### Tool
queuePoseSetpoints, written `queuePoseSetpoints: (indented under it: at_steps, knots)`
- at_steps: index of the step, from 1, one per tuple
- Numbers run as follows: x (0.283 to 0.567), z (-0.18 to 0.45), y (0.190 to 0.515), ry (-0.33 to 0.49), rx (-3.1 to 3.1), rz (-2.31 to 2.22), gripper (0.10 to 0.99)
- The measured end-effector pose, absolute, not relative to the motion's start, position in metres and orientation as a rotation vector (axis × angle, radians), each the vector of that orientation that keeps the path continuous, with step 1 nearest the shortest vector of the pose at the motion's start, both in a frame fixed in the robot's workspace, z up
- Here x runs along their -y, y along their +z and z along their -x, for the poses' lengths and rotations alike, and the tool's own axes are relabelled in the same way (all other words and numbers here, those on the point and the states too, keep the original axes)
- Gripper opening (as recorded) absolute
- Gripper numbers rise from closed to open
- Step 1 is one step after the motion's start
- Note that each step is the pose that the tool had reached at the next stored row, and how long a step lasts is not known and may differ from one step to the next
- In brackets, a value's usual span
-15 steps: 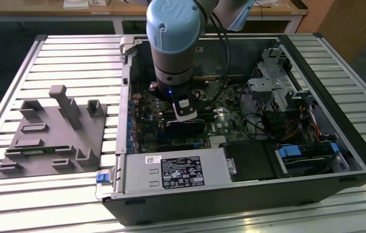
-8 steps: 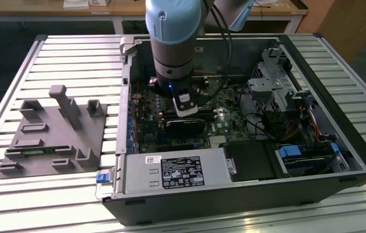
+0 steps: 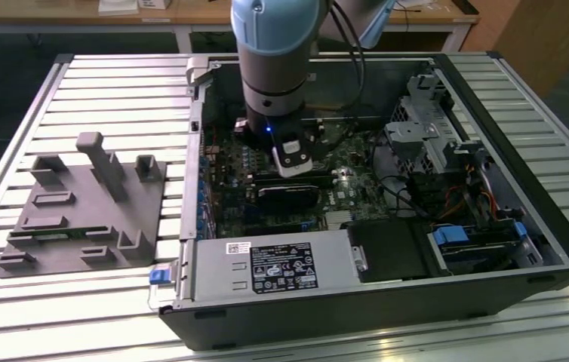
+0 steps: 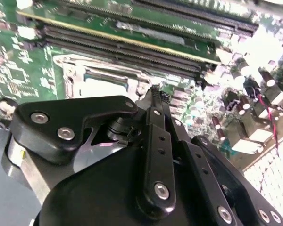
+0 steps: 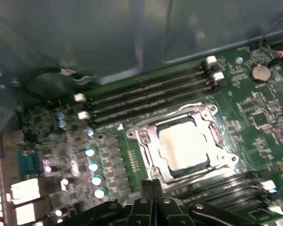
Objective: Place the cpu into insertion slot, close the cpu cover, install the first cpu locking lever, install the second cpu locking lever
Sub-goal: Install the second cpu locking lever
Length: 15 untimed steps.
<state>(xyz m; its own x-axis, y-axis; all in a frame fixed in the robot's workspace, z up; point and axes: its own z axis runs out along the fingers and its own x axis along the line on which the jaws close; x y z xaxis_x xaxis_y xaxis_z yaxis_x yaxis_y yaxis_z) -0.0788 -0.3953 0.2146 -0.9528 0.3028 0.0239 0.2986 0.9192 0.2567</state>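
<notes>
The cpu (image 5: 184, 143), a pale silvery square, lies flat in the insertion slot (image 5: 175, 123) on the green board. The cpu cover (image 5: 145, 140), a thin silvery frame, lies down around it. In the first wrist view my gripper (image 5: 153, 187) is shut with nothing between its black fingers, and its tips hover just off the socket's edge beside the frame. The second wrist view shows the same gripper (image 4: 155, 92) tips over the rim of the cover (image 4: 70, 70), with the cpu (image 4: 104, 87) partly hidden behind them. In the exterior view the gripper (image 3: 293, 170) reaches down into the open computer case.
Long black memory slots (image 5: 146, 96) run on both sides of the socket. Upright capacitors (image 5: 92, 165) stand close by. A black module (image 3: 284, 192) sits below the gripper, a power supply (image 3: 284, 264) at the case front, a drive cage (image 3: 425, 136) to the right. A grey fixture (image 3: 83, 204) stands outside.
</notes>
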Motion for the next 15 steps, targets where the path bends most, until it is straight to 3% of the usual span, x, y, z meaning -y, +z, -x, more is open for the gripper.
queuePoseSetpoints:
  at_steps: [10, 15]
  knots:
    - [0.394, 0.045, 0.215, 0.374, -3.071, -0.484, 0.106]
    - [0.38, 0.042, 0.215, 0.349, -3.072, -0.484, 0.106]
